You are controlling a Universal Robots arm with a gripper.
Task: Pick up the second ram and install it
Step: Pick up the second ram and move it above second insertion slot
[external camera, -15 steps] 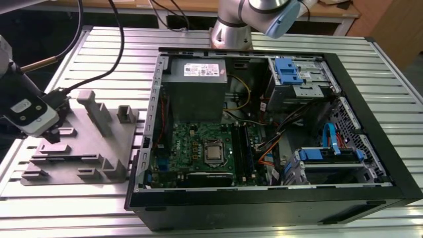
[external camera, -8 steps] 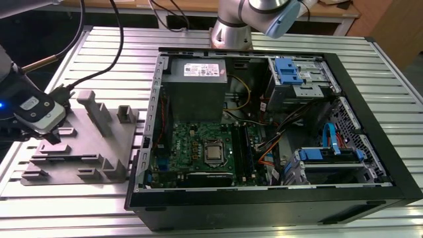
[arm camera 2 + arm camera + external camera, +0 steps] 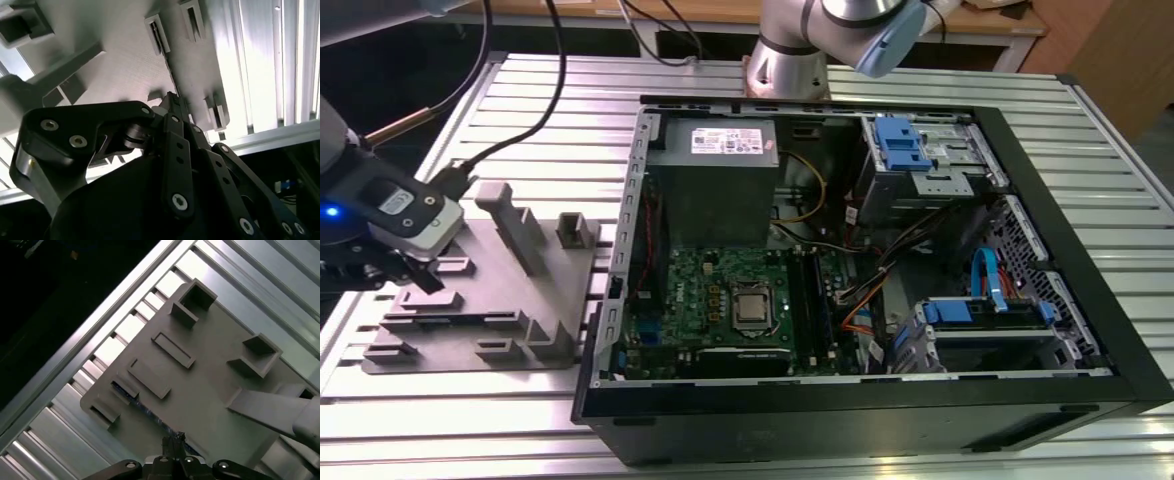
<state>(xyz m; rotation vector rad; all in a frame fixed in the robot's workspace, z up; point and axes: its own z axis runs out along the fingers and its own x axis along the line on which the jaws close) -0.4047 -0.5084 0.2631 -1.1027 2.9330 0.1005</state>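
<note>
Silver metal slats make up the table (image 3: pixel 1121 200). On it sit a grey plate (image 3: pixel 467 300) with little holders and an open computer box (image 3: pixel 1067 330). The pincer (image 3: pixel 416 278) is down over the grey plate, well away from the box. In the second wrist view its tips look squeezed together above the second ram (image 3: pixel 168 70). The ram stands on its thin side in the plate's holders, right under the pincer.

I think the ram is light and stiff, but thin and easy to hurt. The long top edge, near the middle, looks like the best place to pinch it, not the chips.

Holders stand close on both sides of the pincer, so the open room is above it. The box, off to one side, has tall walls, and wires (image 3: pixel 854 290) lie near its green board (image 3: pixel 720 285).
</note>
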